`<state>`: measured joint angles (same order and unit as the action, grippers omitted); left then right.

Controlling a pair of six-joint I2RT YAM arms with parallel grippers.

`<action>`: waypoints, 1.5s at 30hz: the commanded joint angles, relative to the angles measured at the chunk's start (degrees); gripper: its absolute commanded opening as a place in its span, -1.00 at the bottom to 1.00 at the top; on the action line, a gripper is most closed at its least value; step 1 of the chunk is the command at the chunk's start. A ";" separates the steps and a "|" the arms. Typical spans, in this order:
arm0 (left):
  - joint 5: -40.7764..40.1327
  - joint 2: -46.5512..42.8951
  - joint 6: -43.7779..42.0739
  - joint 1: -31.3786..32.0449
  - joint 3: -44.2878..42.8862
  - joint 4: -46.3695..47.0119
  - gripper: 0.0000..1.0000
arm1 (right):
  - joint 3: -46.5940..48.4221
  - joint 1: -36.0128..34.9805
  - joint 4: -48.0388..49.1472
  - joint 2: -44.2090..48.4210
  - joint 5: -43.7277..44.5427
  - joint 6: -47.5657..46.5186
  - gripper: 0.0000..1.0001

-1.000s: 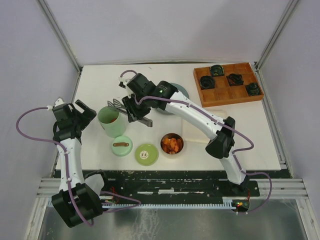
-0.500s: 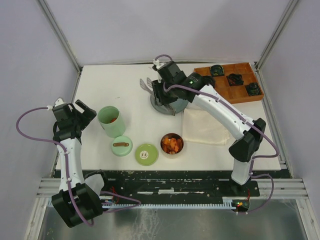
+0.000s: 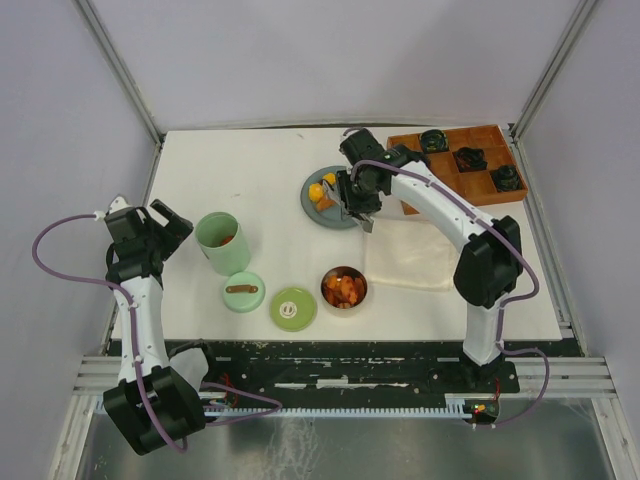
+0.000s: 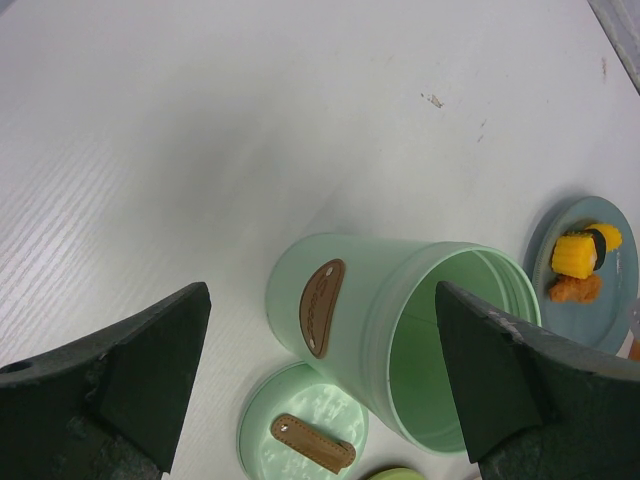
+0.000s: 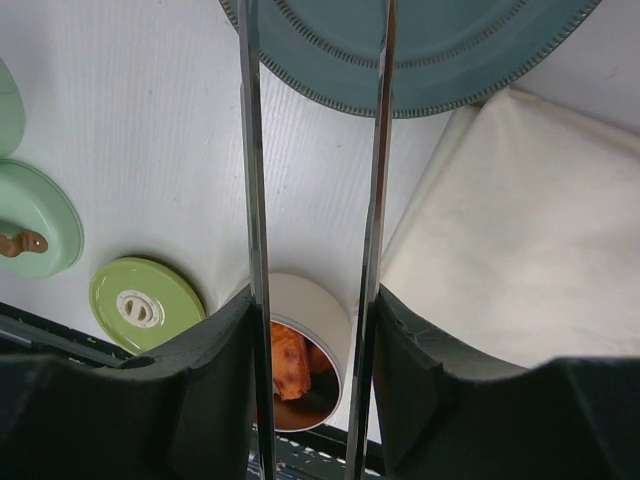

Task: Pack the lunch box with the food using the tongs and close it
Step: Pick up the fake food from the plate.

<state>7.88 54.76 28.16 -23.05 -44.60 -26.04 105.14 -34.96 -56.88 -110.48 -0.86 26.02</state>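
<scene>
Food pickup: right gripper [image 5: 312, 335] pinches thin silver metal tongs [image 5: 250, 150]; next, likely nip yellow food piece [image 3: 316, 190] beside it. Left gripper [image 4: 320, 370] spread.

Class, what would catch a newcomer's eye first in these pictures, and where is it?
The right gripper holds silver tongs at the edge of the plate with yellow food, far middle of the table. Nearer left stands the open green canister, its lid beside it.
</scene>
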 commanded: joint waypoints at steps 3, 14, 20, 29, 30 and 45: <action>0.51 0.04 1.19 -0.22 -0.14 2.01 0.99 | 0.28 0.24 2.27 -1.32 -3.42 1.18 0.05; 0.45 0.01 1.19 -0.17 -0.23 1.96 0.99 | 0.26 0.68 2.04 -3.70 -1.51 1.37 0.08; 0.59 0.11 1.17 -0.20 -0.22 1.96 0.99 | 0.78 1.15 2.86 -5.18 -2.56 1.70 0.09; 1.14 0.36 1.17 -0.20 -0.14 2.14 0.99 | 1.29 1.46 5.22 -7.49 -4.96 3.19 0.12; 1.24 0.45 1.16 -0.17 -0.14 2.14 0.98 | 1.29 1.47 5.31 -7.79 -5.16 3.42 0.12; 1.07 0.61 1.10 -0.23 -0.31 1.90 0.99 | -2.44 2.78 6.52 -4.28 -3.66 2.61 -0.20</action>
<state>8.16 55.77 28.16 -23.05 -44.60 -26.04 103.68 -33.34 -52.38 -118.32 -5.78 29.06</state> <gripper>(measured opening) 0.994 0.441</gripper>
